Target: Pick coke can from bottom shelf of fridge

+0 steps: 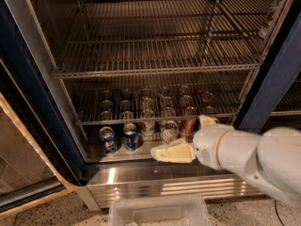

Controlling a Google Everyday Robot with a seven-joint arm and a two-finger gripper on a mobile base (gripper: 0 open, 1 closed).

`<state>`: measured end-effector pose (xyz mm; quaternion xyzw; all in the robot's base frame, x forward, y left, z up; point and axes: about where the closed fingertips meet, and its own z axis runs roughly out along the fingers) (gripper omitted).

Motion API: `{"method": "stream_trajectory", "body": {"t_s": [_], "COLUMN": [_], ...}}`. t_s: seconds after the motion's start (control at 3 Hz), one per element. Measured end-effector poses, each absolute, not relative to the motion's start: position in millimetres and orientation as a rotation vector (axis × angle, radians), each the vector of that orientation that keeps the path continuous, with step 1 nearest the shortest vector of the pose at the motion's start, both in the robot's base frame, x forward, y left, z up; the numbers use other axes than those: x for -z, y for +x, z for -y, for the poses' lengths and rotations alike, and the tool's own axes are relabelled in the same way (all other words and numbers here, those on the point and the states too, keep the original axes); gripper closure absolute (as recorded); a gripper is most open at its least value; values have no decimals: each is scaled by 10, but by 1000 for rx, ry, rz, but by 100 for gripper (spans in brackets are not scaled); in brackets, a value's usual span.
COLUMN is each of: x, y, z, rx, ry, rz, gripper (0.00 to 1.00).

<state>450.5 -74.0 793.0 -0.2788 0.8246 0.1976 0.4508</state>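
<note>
Coke can (188, 126) stands on the fridge's (273, 79) bottom shelf (117, 156), last in a row: two blue cans (108, 139), pale cans (168, 131), then it. The gripper (173, 152) hangs just in front, slightly lower; it is wide open. Best to straddle the can's middle squarely, sparing its neighbour. No lettering reads clearly.

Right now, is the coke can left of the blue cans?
No, the coke can stands right of the blue cans, just behind the gripper at the front of the bottom shelf.
</note>
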Motion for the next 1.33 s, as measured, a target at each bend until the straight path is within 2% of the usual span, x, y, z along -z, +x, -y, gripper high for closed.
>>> {"method": "stream_trajectory", "body": {"t_s": [0.33, 1.33], "x": [-7605, -7500], "y": [4643, 4635], "z": [915, 932], "rx": [-533, -576], "ry": [-478, -413], "rz": [-1995, -1972], "gripper": [0, 0]}}
